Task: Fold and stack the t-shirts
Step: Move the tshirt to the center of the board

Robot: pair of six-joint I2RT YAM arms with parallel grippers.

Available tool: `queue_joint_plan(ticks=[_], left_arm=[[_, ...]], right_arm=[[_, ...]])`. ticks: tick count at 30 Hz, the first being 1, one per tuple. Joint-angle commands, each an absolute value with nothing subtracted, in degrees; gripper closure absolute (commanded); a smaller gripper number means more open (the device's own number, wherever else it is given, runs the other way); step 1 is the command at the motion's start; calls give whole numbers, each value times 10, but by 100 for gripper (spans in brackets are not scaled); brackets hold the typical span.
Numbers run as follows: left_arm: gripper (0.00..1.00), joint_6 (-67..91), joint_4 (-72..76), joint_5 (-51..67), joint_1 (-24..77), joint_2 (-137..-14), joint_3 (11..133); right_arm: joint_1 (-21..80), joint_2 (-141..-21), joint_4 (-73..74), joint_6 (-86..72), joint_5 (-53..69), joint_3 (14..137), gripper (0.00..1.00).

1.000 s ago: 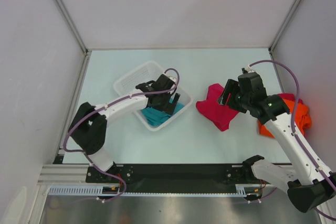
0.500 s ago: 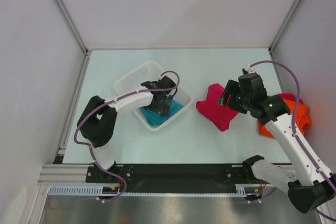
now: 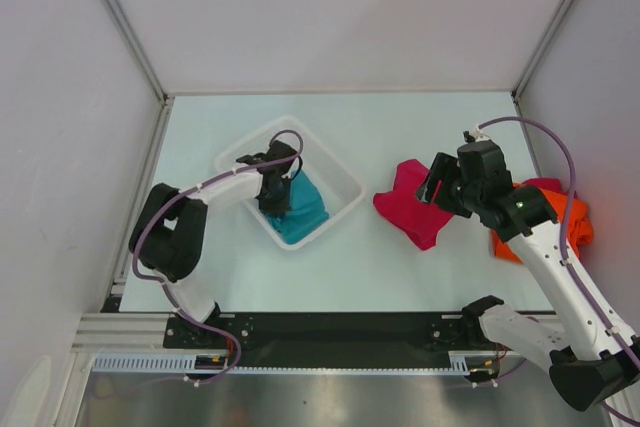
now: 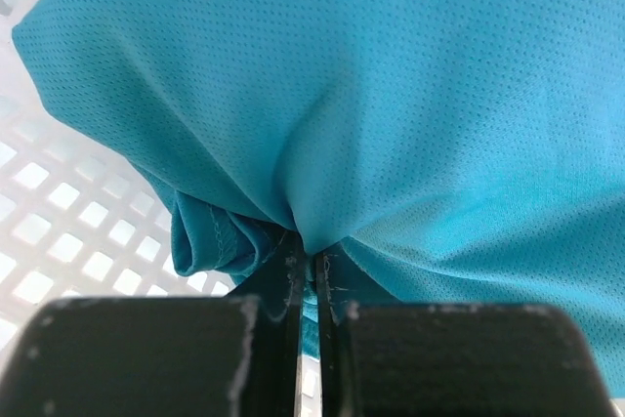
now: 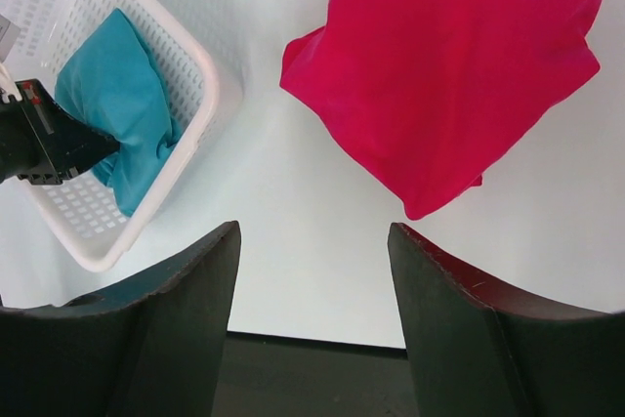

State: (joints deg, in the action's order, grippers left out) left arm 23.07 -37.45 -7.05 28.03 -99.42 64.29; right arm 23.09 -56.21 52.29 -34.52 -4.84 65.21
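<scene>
The teal t-shirt (image 3: 302,207) lies bunched in the white mesh basket (image 3: 330,168). My left gripper (image 3: 276,197) is shut on a fold of that teal t-shirt (image 4: 391,95) inside the basket, the cloth pinched between its fingers (image 4: 291,280). The crimson-pink t-shirt (image 3: 412,205) lies crumpled on the table right of the basket, also in the right wrist view (image 5: 459,56). Behind my right arm the orange t-shirt (image 3: 572,219) rests at the far right. My right gripper (image 3: 440,187) hovers open above the crimson-pink shirt's near edge, nothing between its fingers (image 5: 186,280).
The basket's near wall (image 5: 200,104) shows in the right wrist view with the teal t-shirt (image 5: 122,104) and the left gripper (image 5: 49,139) inside. White enclosure walls stand on three sides. A black rail (image 3: 340,327) runs along the near table edge.
My left gripper moved left and down within the basket and shut on the teal shirt. The right arm has barely moved.
</scene>
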Motion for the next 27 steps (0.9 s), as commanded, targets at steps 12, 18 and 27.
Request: queue_joint_plan(ticks=[12, 18, 27], left_arm=[[66, 259, -338, -47, 201, -917, 592], [37, 272, -347, -68, 189, -911, 596], [28, 281, -342, -66, 162, -877, 592]], right_arm=[[229, -562, 493, -345, -24, 635, 33], [229, -557, 495, -343, -26, 632, 33], [229, -559, 492, -342, -23, 628, 33]])
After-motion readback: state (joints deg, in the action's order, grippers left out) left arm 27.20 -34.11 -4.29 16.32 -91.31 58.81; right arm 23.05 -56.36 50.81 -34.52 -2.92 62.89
